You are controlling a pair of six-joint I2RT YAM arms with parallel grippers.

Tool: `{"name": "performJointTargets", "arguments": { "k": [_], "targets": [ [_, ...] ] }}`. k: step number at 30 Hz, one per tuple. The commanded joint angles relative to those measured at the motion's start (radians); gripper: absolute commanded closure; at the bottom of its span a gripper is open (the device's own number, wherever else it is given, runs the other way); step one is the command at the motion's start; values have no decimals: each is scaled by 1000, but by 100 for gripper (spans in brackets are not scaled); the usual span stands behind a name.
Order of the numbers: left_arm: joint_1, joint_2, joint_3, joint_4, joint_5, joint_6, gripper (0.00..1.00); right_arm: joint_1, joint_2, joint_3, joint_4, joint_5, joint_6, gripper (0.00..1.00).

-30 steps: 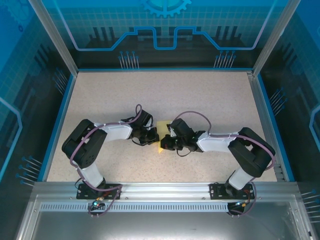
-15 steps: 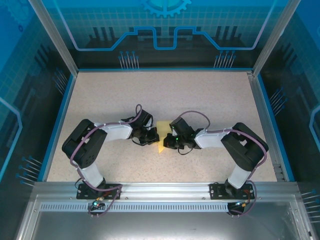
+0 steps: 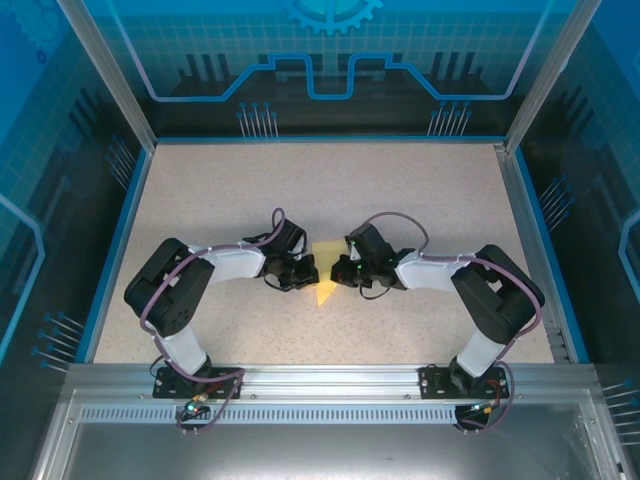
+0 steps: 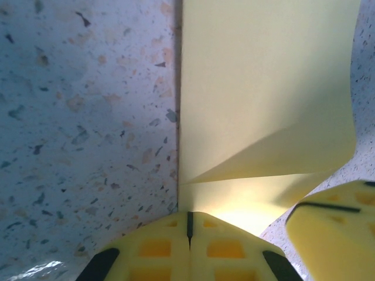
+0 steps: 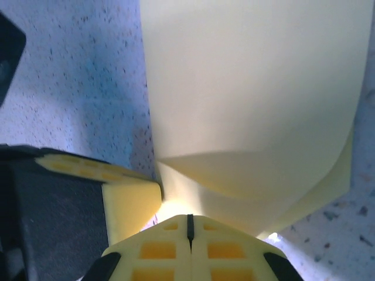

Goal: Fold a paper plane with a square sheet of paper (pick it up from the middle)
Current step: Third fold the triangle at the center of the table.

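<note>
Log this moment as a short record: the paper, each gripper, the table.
paper: square sheet of paper, pale yellow, partly folded, one layer bowed up
position: mid-table, between the two grippers
left arm: left gripper shut, tips touching the paper
right arm: right gripper shut, tips touching the paper
grip: cannot tell whether the paper is pinched or only pressed
surface: table, speckled beige

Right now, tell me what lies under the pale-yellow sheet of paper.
The speckled tabletop runs under the pale-yellow sheet of paper; its lower layer shows beneath the lifted flap. The table patch directly underneath is covered.
</note>
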Motion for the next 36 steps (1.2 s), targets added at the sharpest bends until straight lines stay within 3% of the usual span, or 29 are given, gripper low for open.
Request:
{"name": "performJointTargets", "arguments": {
  "k": [1, 24, 28, 33, 36],
  "targets": [
    [-1, 31, 7, -70, -60, 25, 98, -22, 41, 10, -26, -19, -18, 100],
    [0, 31, 18, -104, -75, 38, 98, -109, 72, -27, -64, 27, -19, 100],
    [1, 31, 20, -110, -78, 40, 98, -136, 19, -25, -84, 42, -23, 100],
    [0, 32, 21, -108, -78, 40, 98, -144, -59, 16, -179, 156, -40, 100],
    [0, 32, 20, -110, -77, 41, 98, -138, -100, 4, -145, 135, -49, 100]
  ]
}}
